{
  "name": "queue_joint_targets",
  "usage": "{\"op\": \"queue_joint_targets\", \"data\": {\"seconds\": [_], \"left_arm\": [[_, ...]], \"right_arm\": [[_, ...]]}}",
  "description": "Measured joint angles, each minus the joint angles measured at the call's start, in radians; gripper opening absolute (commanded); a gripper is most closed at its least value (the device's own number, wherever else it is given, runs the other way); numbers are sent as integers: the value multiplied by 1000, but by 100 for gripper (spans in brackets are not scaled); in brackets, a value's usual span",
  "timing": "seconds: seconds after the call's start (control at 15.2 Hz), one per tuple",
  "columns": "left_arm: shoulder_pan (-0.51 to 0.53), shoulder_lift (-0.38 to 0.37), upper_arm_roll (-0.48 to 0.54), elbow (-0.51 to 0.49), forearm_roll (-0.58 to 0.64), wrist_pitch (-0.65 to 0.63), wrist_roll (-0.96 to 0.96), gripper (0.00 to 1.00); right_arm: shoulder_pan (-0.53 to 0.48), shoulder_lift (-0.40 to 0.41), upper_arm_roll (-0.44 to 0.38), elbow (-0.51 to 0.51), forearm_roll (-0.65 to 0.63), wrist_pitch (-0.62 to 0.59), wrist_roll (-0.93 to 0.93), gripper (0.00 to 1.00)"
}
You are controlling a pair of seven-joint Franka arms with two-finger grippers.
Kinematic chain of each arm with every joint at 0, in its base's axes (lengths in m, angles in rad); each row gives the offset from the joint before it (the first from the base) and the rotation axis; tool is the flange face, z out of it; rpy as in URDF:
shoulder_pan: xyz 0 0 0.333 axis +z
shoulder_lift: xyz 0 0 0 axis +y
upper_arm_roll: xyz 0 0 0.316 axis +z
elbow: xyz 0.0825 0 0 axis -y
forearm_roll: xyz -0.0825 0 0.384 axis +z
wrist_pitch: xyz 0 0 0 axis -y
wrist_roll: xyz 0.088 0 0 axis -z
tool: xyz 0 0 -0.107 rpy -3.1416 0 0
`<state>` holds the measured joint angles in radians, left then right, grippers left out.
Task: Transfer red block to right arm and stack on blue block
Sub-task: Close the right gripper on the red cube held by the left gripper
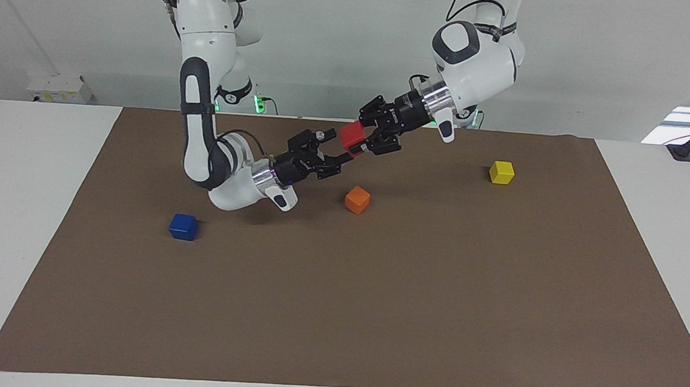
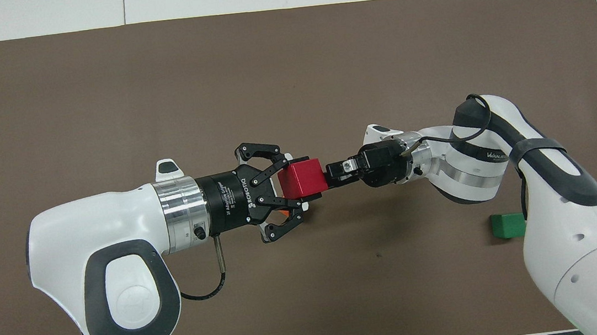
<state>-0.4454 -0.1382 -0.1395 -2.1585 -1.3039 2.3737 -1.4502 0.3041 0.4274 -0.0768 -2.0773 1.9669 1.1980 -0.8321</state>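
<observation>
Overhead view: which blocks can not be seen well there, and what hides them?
Blue block: not visible, probably under the right arm.
Yellow block: covered by the left arm.
Orange block: almost all under the left gripper.
Green block: one edge covered by the right arm.

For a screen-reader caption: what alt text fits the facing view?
The left gripper holds the red block up against the open right gripper, above the mat. The orange block, blue block and yellow block lie apart.
</observation>
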Motion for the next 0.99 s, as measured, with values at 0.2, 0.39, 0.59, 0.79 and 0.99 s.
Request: {"op": "queue_joint_targets", "data": {"seconds": [0.2, 0.39, 0.59, 0.79, 0.99], "left_arm": [[0, 0, 5, -11, -4, 1, 0, 0], [0, 4, 5, -19, -18, 2, 0, 0], [0, 4, 5, -20, -21, 4, 0, 0], [-1, 4, 5, -20, -30, 9, 0, 0], [-8, 4, 4, -20, -38, 21, 0, 0]], "right_arm": [[5, 0, 0, 0, 3, 17, 0, 100], [9, 0, 0, 0, 6, 22, 0, 100], [13, 0, 0, 0, 16, 28, 0, 100], [37, 0, 0, 0, 42, 44, 0, 100], [52, 0, 0, 1, 52, 68, -1, 90]]}}
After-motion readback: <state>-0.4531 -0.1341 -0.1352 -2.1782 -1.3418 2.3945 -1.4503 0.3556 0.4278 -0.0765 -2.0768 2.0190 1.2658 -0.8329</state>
